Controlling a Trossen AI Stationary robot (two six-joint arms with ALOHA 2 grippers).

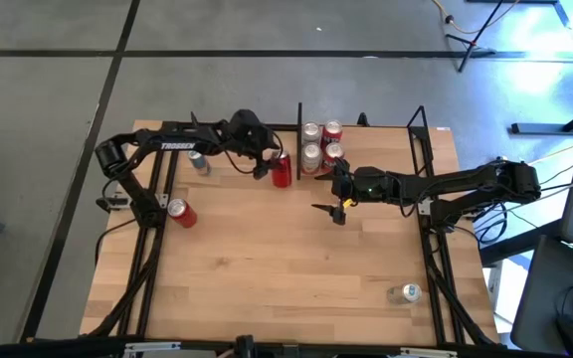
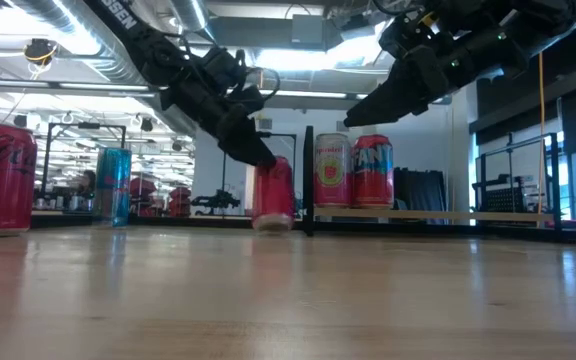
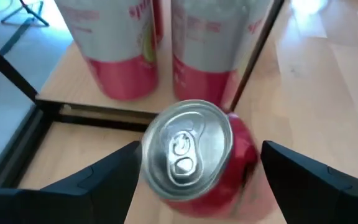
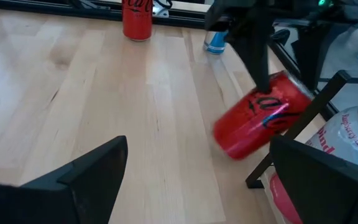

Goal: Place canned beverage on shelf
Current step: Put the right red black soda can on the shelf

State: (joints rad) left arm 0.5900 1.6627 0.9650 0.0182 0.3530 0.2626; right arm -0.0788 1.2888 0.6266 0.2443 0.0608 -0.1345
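A red cola can (image 1: 283, 171) stands tilted just left of the shelf's black divider plate (image 1: 299, 139). It also shows in the low view (image 2: 273, 195) and the right wrist view (image 4: 263, 121). My left gripper (image 3: 201, 177) is around the can's upper part. The shelf (image 1: 376, 144) has a light wood floor and holds several cans (image 1: 321, 144) against the divider. My right gripper (image 1: 334, 207) is open and empty above the table, just in front of the shelf. My left gripper holds the red can's side wall (image 3: 151, 186) just below the top rim, between its two fingers (image 3: 104, 180). It comes from above, slanting from the table's left. The can is tilted, with its bottom (image 2: 273, 224) at or just above the table.
A red cola can (image 1: 181, 212) stands by the left posts and a blue can (image 1: 199, 164) behind it. Another can (image 1: 407, 292) stands near the front right. Black posts (image 1: 421, 149) edge the shelf. Bare wood (image 1: 286, 268) fills the table's middle.
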